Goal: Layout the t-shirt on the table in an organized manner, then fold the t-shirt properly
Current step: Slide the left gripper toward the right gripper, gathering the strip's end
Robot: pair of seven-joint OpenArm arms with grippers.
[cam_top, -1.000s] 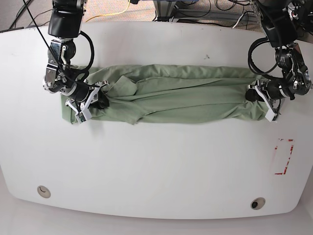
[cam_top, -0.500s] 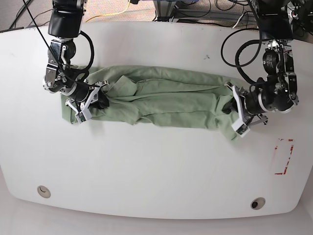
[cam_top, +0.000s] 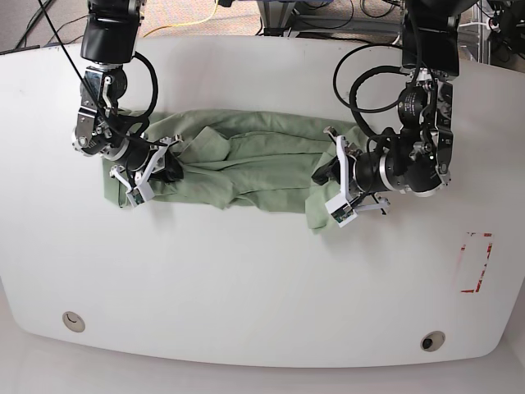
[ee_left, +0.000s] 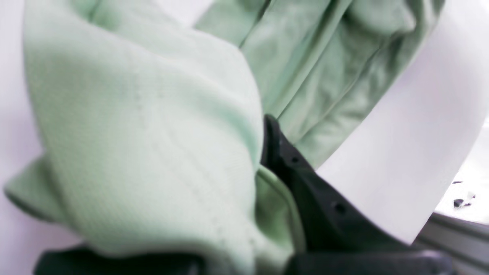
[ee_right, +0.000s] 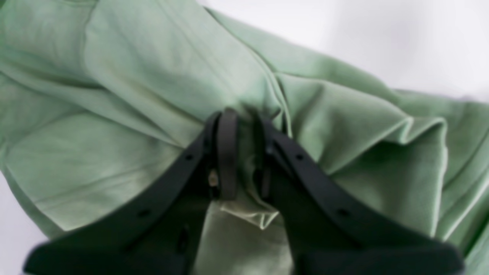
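Sage-green polo shirt (cam_top: 246, 168) half-folded lengthwise on table (cam_top: 246, 279); I had left gripper (cam_top: 335, 182) and right gripper (cam_top: 148, 174) pinching its ends; cross-fold pending.

- Floor (cam_top: 176, 10) beyond the far table edge: brownish carpet.
- Cables (cam_top: 361, 18), black and grey, tangled on the floor, right of the carpet patch.
- Yellow cable (cam_top: 199, 20) crossing the carpet.
- Light: even, soft shadows.

- My left gripper (cam_top: 332, 190) is clamping green fabric, wrist turned sideways, arm reaching in from the far edge.
- My right gripper (cam_top: 146, 174) is pinching cloth low, arm bending downward.
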